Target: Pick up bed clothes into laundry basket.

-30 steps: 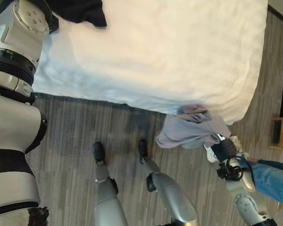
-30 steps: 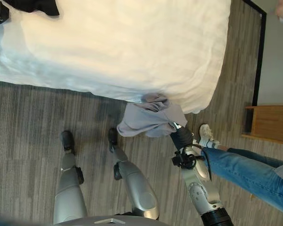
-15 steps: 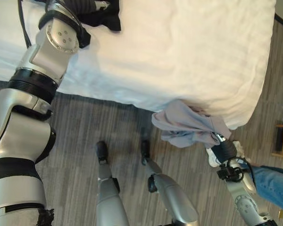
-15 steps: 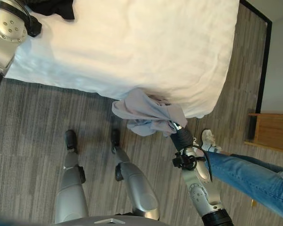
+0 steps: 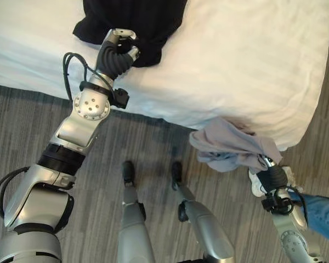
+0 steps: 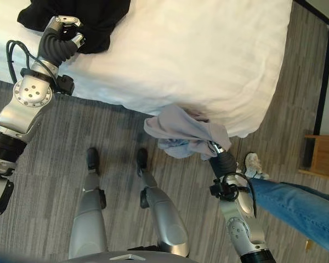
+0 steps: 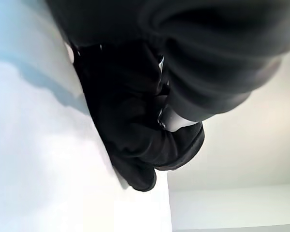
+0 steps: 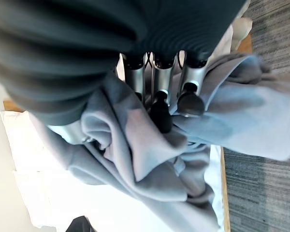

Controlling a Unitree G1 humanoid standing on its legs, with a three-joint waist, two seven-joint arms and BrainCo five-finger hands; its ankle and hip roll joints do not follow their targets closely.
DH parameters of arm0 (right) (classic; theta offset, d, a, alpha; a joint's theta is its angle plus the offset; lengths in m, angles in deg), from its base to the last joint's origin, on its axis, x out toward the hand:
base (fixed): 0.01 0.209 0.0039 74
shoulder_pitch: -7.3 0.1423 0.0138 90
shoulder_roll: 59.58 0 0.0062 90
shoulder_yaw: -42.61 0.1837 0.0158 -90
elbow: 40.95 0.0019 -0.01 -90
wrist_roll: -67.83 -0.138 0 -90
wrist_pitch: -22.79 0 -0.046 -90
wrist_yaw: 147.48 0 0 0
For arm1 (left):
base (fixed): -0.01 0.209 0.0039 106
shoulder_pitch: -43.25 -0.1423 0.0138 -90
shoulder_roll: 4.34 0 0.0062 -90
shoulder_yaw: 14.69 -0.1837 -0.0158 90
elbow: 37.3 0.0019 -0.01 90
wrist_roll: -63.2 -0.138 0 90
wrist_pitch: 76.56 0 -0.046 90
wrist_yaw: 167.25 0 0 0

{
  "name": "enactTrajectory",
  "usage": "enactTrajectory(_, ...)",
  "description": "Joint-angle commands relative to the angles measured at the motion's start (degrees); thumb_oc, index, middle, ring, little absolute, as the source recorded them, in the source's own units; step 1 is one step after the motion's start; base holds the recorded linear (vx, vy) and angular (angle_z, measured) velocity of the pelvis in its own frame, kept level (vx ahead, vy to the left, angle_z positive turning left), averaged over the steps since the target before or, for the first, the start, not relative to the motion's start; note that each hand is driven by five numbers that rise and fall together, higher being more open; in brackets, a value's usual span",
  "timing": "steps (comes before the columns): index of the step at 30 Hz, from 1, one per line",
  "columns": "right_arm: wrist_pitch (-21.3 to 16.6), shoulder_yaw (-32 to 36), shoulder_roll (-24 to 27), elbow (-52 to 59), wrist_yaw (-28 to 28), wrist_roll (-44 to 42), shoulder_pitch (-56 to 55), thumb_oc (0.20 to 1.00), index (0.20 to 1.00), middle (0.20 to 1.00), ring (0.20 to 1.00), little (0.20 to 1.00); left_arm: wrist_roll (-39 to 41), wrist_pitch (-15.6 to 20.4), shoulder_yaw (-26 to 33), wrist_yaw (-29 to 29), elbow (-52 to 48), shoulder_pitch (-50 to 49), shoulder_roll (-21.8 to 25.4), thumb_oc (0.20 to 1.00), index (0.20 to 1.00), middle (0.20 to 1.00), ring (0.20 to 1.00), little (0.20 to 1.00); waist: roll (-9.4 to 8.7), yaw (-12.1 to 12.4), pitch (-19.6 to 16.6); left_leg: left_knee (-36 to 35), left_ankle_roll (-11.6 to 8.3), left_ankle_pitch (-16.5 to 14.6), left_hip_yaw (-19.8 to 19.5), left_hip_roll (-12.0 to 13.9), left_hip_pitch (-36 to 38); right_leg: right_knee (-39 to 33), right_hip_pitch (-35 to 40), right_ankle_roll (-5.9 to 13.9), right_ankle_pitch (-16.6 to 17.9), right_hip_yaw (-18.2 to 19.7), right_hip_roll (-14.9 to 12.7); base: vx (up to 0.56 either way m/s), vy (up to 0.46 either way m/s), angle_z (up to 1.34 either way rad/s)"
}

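I had the right robot hand (image 8: 159, 96) clamped on the grey garment (image 5: 230, 147), which hung limp off the bed (image 5: 252, 49) corner. The left robot hand (image 5: 120, 49) had just closed its fingers on the black garment (image 5: 148, 22). Both seemed soft and light; bunched folds offered the best hold.

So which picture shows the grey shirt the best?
The right wrist view: the grey shirt is seen from very close, bunched in the right hand, whose fingers curl into its folds. Both eye views show it smaller, hanging off the bed corner above the floor.
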Motion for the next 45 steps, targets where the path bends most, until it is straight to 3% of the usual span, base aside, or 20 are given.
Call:
enactTrajectory(1, -3.3, 7.1, -2.8, 6.3, -0.6, -1.0, -0.3, 0.2, 0.2, 0.2, 0.2, 0.2, 10.3, 1.2, 13.7, -1.7, -7.7, -27.8, -9.6, 0.2, 0.2, 0.2, 0.2, 0.2, -0.63, 1.1, 1.5, 2.1, 3.22, -3.0, -5.4, -3.7, 3.2, 0.8, 5.6, 3.02, -0.9, -1.1, -3.5, 0.03, 0.021, -0.06)
enactTrajectory(5, -3.2, 7.2, -3.3, 5.9, -0.8, -0.6, -0.1, 0.2, 0.2, 0.2, 0.2, 0.2, 11.4, 1.6, 15.7, -1.2, -9.1, -31.7, -11.8, 0.2, 0.2, 0.2, 0.2, 0.2, 0.4, 1.8, 0.7, 1.0, 3.33, -2.6, -5.4, -4.0, 4.6, 0.9, 6.5, 2.96, -1.3, -1.3, -4.0, 0.02, 0.017, 0.02)
enactTrajectory(6, -3.0, 7.0, -3.8, 5.4, -1.2, -0.3, 0.3, 0.2, 0.2, 0.2, 0.2, 0.2, 14.1, 1.8, 16.6, -1.9, -9.8, -35.4, -14.8, 0.2, 0.2, 0.2, 0.2, 0.2, 1.79, 2.8, -0.2, 0.1, 3.37, -2.6, -5.2, -4.4, 6.9, 1.3, 8.1, 2.82, -1.9, -1.6, -4.5, 0.09, 0.049, 0.17)
enactTrajectory(12, -2.7, 7.3, -5.0, 3.8, -1.1, -0.5, 1.1, 0.2, 0.2, 0.2, 0.2, 0.2, 18.7, 1.8, 18.1, -5.0, -12.2, -44.3, -19.7, 0.2, 0.2, 0.2, 0.2, 0.2, 5.54, 5.7, -3.3, -2.0, 3.87, -2.9, -5.5, -5.8, 13.1, 3.6, 12.8, 2.47, -5.1, -3.1, -6.2, 0.08, 0.055, 0.17)
enactTrajectory(18, -1.5, 7.2, -6.7, 3.1, -0.2, -0.9, 0.6, 0.2, 0.2, 0.2, 0.2, 0.2, 26.1, 0.9, 19.9, -8.1, -12.4, -53.6, -24.8, 0.2, 0.2, 0.2, 0.2, 0.2, 8.17, 8.3, -9.6, -3.3, 4.36, -3.5, -7.7, -7.3, 19.3, 4.2, 19.6, 2.5, -7.8, -6.0, -7.6, 0.1, 0.024, 0.21)
enactTrajectory(27, -2.2, 6.9, -8.8, 3.2, -1.1, 0.0, 4.1, 0.2, 0.2, 0.2, 0.2, 0.2, 32.3, 2.6, 24.7, -7.9, -16.9, -57.9, -29.4, 0.2, 0.2, 0.2, 0.2, 0.2, 9.59, 11.9, -16.4, -3.8, 4.17, -4.1, -8.6, -8.1, 23.8, 2.8, 25.7, 2.69, -8.7, -9.3, -7.9, 0.06, -0.014, 0.13)
enactTrajectory(31, -2.9, 6.6, -9.1, 4.4, -2.3, 0.9, 6.7, 0.2, 0.2, 0.2, 0.2, 0.2, 33.1, 4.5, 25.5, -6.7, -19.1, -55.3, -30.5, 0.2, 0.2, 0.2, 0.2, 0.2, 10.57, 13.3, -20.0, -3.6, 3.85, -4.4, -10.6, -8.8, 25.6, 3.0, 28.8, 2.4, -10.0, -11.0, -8.6, 0.06, -0.014, 0.22)
enactTrajectory(37, -2.9, 6.7, -9.1, 4.0, -2.6, 1.6, 7.8, 0.2, 0.2, 0.2, 0.2, 0.2, 32.8, 5.3, 25.9, -6.5, -22.4, -54.2, -31.3, 0.2, 0.2, 0.2, 0.2, 0.2, 10.89, 13.7, -22.7, -3.6, 3.72, -4.8, -11.7, -9.1, 27.0, 2.8, 31.2, 2.19, -10.6, -12.7, -9.0, 0.04, -0.026, 0.23)
enactTrajectory(45, -0.7, 5.3, -8.9, 3.5, -1.6, 2.3, 6.1, 0.2, 0.2, 0.2, 0.2, 0.2, 31.1, 4.1, 25.6, -7.4, -24.2, -56.3, -31.3, 0.2, 0.2, 0.2, 0.2, 0.2, 10.87, 13.9, -24.2, -3.7, 4.05, -5.5, -11.3, -8.8, 28.3, 2.2, 32.2, 1.9, -10.7, -12.0, -8.7, 0.01, -0.015, 0.04)
